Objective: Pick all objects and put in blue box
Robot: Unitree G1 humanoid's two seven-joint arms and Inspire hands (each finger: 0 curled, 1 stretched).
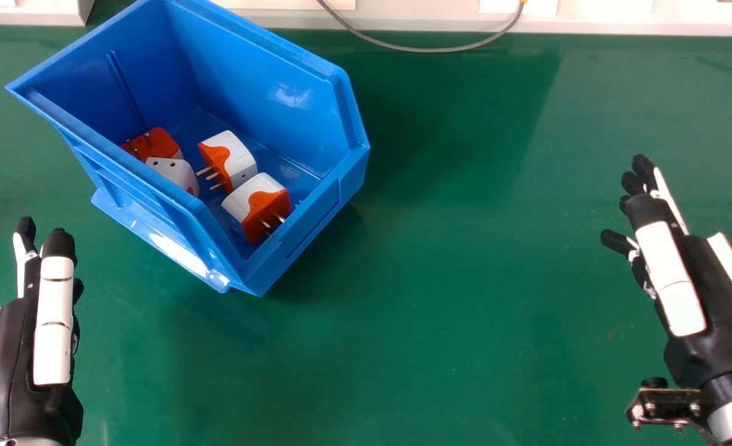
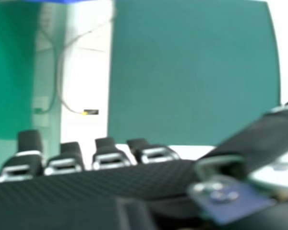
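- Blue, open-topped plastic box (image 1: 291, 111) sits askew on the smooth green table (image 1: 465, 279), its far corner by the table's far edge.
- Four chunky white-and-orange plastic plug adapters (image 1: 257, 204) lie inside, on the box floor.
- One adapter lies nearest the box's low near-right wall, metal pins towards that wall. Another is just beside it, farther in, pins towards the near-left wall.
- The other two lie close together along the near-left wall, which partly hides them; cannot tell whether they touch.
- Left hand (image 1: 54, 322), black and white, over the table near the box's near-left side: fingers straight, well open, holding nothing.
- Right hand (image 1: 672, 272), black and white, well apart from the box across the table: fingers extended and spread, holding nothing.
- Thin grey cable (image 1: 424, 51) loops over the table's far edge.
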